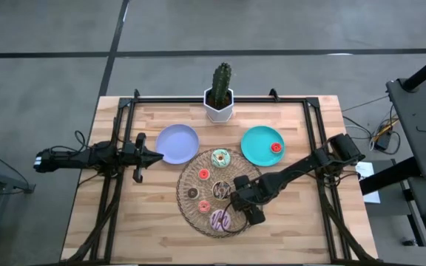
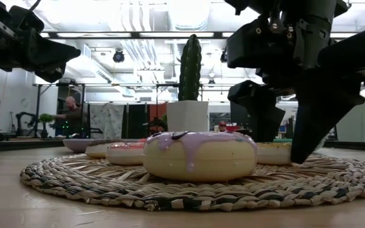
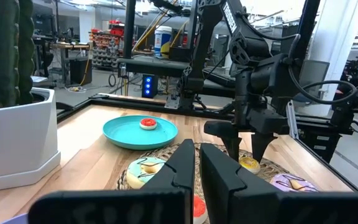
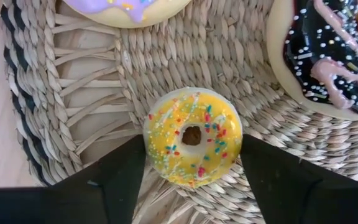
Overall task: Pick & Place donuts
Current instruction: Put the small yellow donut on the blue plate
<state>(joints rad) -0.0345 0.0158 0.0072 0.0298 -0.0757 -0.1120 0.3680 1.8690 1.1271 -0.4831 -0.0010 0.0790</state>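
Your right gripper (image 4: pixel 192 163) is down on the mat (image 1: pixel 191 210), its fingers (image 4: pixel 114 180) parted and standing either side of the yellow donut (image 4: pixel 192 145); they sit just beside its rim, and you cannot tell whether they touch it. That donut lies flat on the weave near the mat's right edge, between the purple donut (image 1: pixel 220 219) at the near side and the brown donut (image 1: pixel 222 189) with pink drizzle. In the low view the right fingers (image 2: pixel 315 120) reach down to the mat behind the purple donut (image 2: pixel 199 156).

Further out on the mat you have the green-white donut (image 1: pixel 220 157) at the far side, a small red donut (image 1: pixel 204 174) beside it, a dark donut (image 1: pixel 192 193) toward the left and another small one (image 1: pixel 205 206) near the middle. One more red donut (image 1: pixel 276 147) already sits on the teal plate (image 1: pixel 255 148), off the mat to the far right. The lavender plate (image 1: pixel 177 142) lies to the far left of the mat.

Your left gripper (image 1: pixel 154 157) waits over the counter (image 1: pixel 124 229) just beside the lavender plate, fingers (image 3: pixel 182 171) closed together and holding nothing. A cactus (image 1: pixel 221 80) in a white pot (image 1: pixel 219 108) stands at the counter's far edge
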